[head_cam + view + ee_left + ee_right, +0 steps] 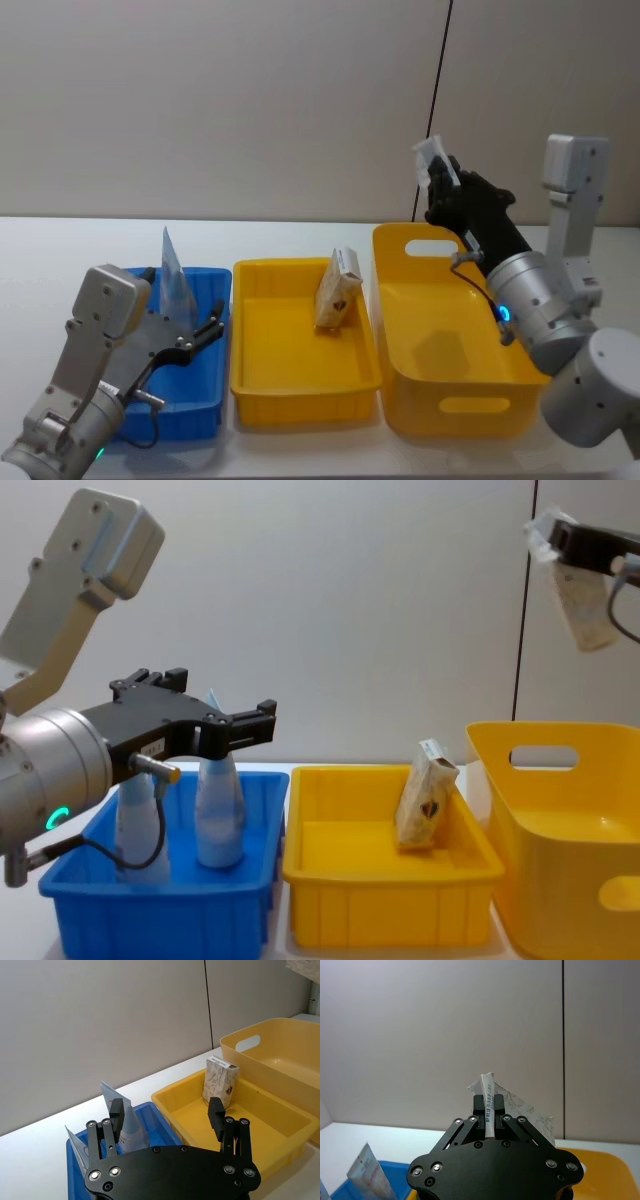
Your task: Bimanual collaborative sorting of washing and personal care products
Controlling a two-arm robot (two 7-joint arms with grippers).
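**Sachet held high over the tall bin**

Grey wall panels (250, 100) back a white desk (60, 250) that carries three bins in a row: a blue bin (160, 920) on the robot's left, a shallow yellow bin (300, 385) in the middle and a tall yellow bin (440, 405) with handle slots on the right.

The right hand (489, 1105) is raised well above the far rim of the tall yellow bin. Its jaws are pinched tight on the crimped top edge of a white printed sachet (583, 605), which hangs free below them.

The left hand (166, 1110) hovers low over the blue bin with its jaws spread wide and nothing in them. Two pale blue tubes (220, 820) stand upright in that bin, just beyond its fingertips. A small white carton (338, 290) leans against the right wall of the shallow yellow bin.

The step looks like carrying the sachet to its bin, probably the tall one beneath it. Done well, that means:

- bringing the hand forward until the sachet hangs over the bin's open middle, not its rim
- lowering it close to the opening before letting go, since a light, flat packet dropped from this height could flutter outside
- keeping the pinch firm on the crimp until then
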